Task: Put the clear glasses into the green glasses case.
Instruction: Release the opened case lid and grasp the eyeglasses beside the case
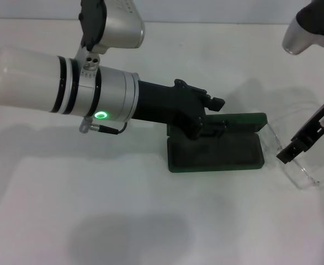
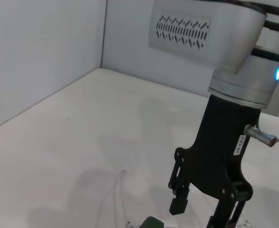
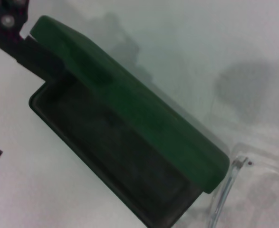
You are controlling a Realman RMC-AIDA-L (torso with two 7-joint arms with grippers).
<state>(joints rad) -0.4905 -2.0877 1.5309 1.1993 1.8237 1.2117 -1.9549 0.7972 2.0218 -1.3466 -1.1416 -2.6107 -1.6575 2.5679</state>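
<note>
So the clear glasses (image 1: 308, 160) are still on the desk (image 1: 123, 221), under the right gripper (image 1: 294, 148), whose jaws are open at the top edge of the lens. They lie just past the short end of the green glasses case (image 1: 214, 144), on the side away from the left arm. In the right wrist view one clear arm (image 3: 225, 190) of the glasses sits right next to the corner of the case's lid (image 3: 129, 99).

The case is open. The tray with its dark lining (image 3: 115, 161) lies flat, and the lid stands up along the back. The left gripper (image 1: 208, 124) is down at the lid's end nearest its own arm. It looks like it's holding the lid up, but I can't tell if its jaws are actually pinching it or just resting there.

My read is we're just before the grasp, with the glasses not in yet. Next the right arm needs to grip them, lift them sideways over the tray, line them up lengthwise, lower and let go. The fit looks snug, so alignment matters.
</note>
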